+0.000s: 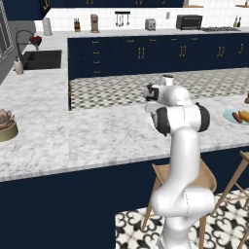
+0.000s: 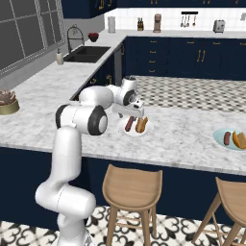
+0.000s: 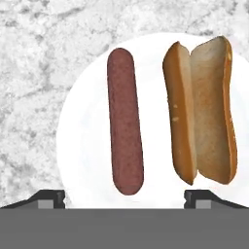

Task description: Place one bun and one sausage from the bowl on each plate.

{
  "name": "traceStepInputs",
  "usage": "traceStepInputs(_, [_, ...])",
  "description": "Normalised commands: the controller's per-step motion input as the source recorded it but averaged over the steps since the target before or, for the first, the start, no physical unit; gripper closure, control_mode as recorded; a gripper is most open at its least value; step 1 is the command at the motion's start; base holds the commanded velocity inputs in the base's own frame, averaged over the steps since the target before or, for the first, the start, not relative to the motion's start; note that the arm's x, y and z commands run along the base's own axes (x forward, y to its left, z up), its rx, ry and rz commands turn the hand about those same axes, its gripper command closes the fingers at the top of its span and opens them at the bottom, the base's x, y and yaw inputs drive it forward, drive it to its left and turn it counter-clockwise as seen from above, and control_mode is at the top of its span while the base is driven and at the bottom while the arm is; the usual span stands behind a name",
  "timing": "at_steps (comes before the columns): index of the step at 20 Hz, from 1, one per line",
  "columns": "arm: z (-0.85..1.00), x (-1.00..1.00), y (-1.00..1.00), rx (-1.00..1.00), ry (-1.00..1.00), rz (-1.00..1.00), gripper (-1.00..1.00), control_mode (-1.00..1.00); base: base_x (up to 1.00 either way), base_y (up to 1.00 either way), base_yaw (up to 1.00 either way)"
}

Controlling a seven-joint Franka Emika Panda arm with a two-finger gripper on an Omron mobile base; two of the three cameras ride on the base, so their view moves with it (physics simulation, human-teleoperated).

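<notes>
Directly below the hand camera, a white plate (image 3: 87,146) is seen on the marble counter (image 3: 34,73), filling most of the frame. A sausage (image 3: 125,121) lies lengthwise at centre frame, and a split bun (image 3: 204,112) lies just beside it at the right, cut face up; the two are apart, both inside the rim. The gripper (image 3: 124,197) is seen at the bottom edge with its tips spread wide on either side of the sausage's near end, nothing held between them. From the right base camera, the gripper (image 2: 130,114) is seen hanging just above the white plate (image 2: 136,131) at centre frame. A teal plate (image 2: 221,134) is noted at the right edge, well apart, carrying a second sausage (image 2: 227,138) and bun (image 2: 238,140). A potted plant (image 2: 8,102) stands at the far left.
</notes>
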Motion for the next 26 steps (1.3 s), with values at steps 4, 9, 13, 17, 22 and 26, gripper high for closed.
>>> traceStepInputs(4, [0.32, -0.65, 0.27, 0.0, -0.18, 0.0, -1.0, -1.0, 0.0, 0.0, 0.0])
traceStepInputs(9, [0.79, -0.75, 0.25, 0.0, -0.04, 0.0, -1.0, -1.0, 0.0, 0.0, 0.0])
traceStepInputs(13, [0.99, -0.68, 0.18, 0.0, -0.01, 0.0, -1.0, -1.0, 0.0, 0.0, 0.0])
traceStepInputs(17, [0.77, -0.99, 0.39, -0.06, -0.03, 0.01, -1.0, -1.0, 0.0, 0.0, 0.0])
traceStepInputs(22, [0.53, -1.0, 0.2, -0.06, -0.05, 0.01, -1.0, -1.0, 0.0, 0.0, 0.0])
traceStepInputs(26, [0.38, -1.0, -0.02, 0.0, -0.15, 0.0, -1.0, -1.0, 0.0, 0.0, 0.0])
